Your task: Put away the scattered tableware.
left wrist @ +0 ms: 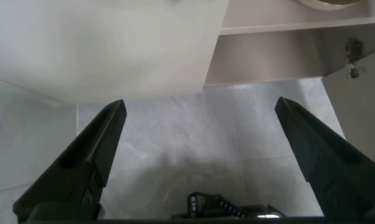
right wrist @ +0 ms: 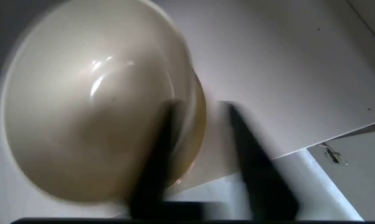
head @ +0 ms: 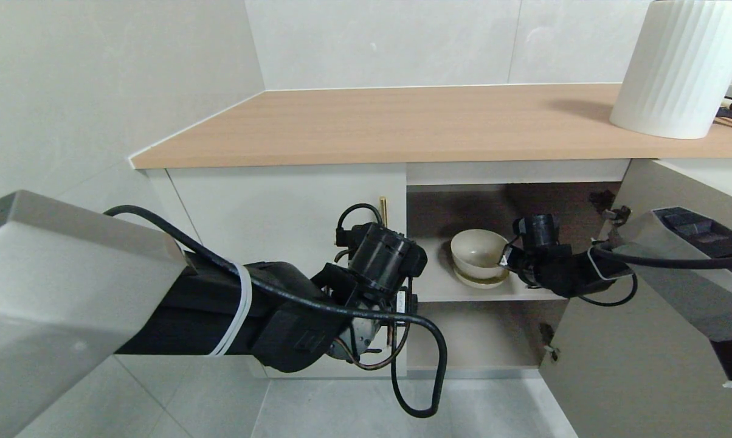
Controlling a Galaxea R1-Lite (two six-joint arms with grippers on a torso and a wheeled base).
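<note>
Bowl (head: 476, 252) sitting tilted on yellowish dish (head: 483, 281) on cabinet shelf (head: 442, 287). Right gripper (right wrist: 200, 163) straddling bowl rim, fingers spread, seemingly not clamping. Left gripper (left wrist: 200, 155) hanging spread above floor. Risk: inner finger catching rim on pull-out, dragging bowl off shelf.

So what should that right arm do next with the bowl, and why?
Probably settle the cream bowl level on the cabinet shelf: it sits tilted there atop a yellowish dish, with the right gripper at its rim.
</note>
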